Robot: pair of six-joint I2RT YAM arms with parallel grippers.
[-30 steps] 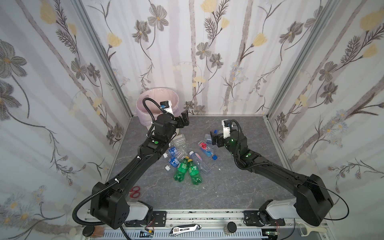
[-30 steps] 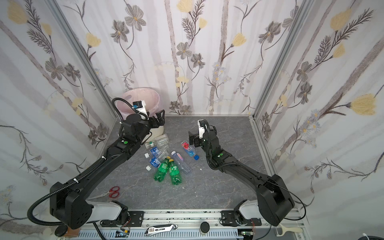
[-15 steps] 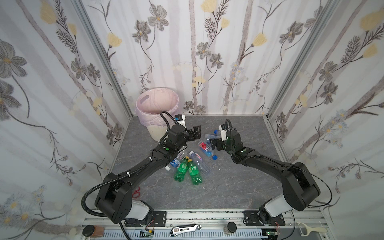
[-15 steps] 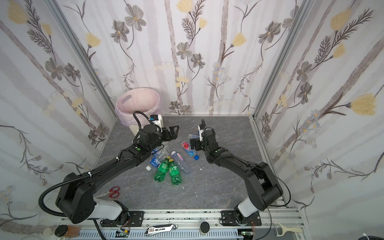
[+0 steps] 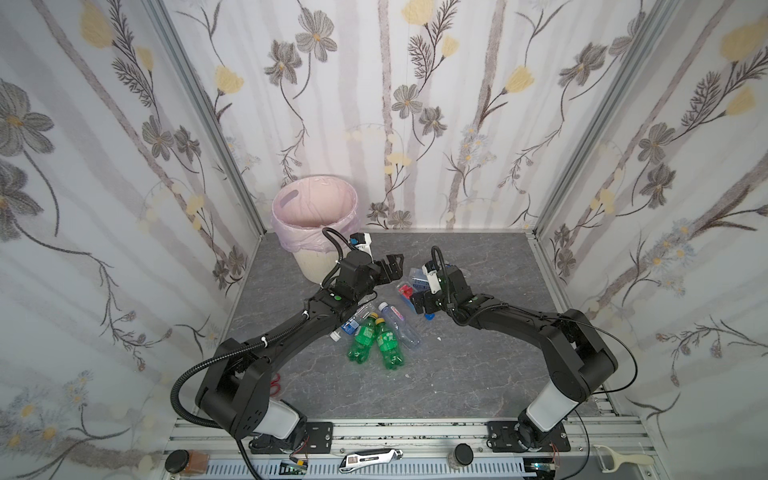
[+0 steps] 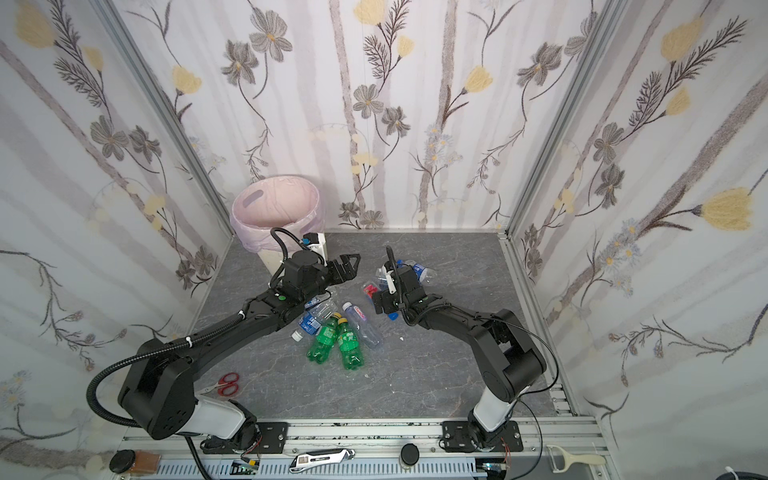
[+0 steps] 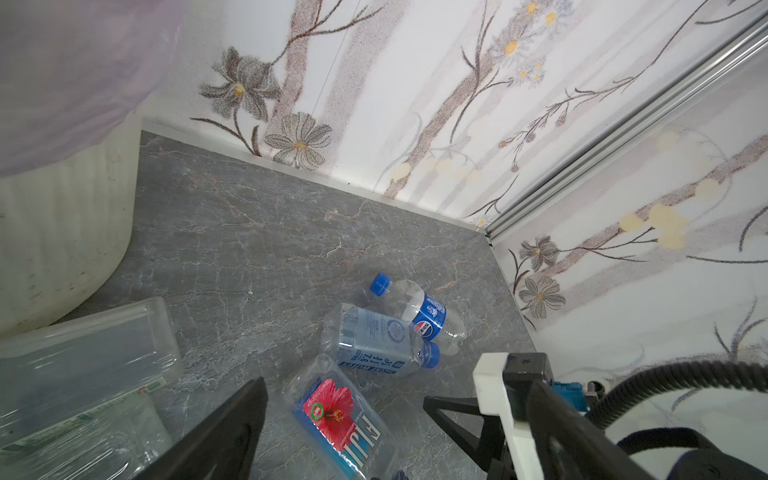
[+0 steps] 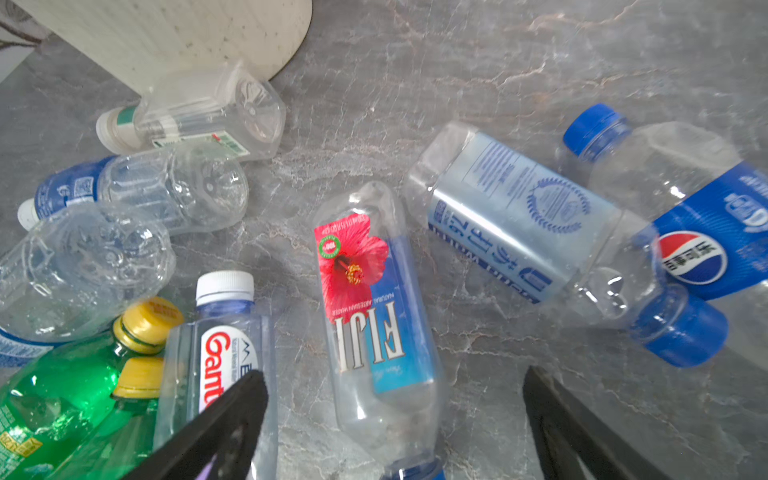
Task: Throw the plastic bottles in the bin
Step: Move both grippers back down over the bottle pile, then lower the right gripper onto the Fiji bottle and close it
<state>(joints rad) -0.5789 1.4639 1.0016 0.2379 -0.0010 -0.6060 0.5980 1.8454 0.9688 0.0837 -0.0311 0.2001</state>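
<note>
The right tool (image 8: 392,376) hangs spread and empty astride the Fiji bottle (image 8: 374,299), apparently lining up a pinch, while the left tool (image 5: 392,268), also released, hovers near the bin (image 5: 309,266), above the plastic bottles (image 5: 390,338) strewn on the surface (image 5: 478,374).

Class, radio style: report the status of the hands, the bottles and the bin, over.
Left hand open, empty. Right hand open over Fiji bottle. Plastic bottles on table beside bin. No obstruction seen.

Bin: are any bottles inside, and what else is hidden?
- Bin interior: in both top views its own near wall hides the bottom; contents unknown.
- Clear bottles: the left arm covers some in both top views.
- Fiji bottle: cap cut off by right wrist view's edge.
</note>
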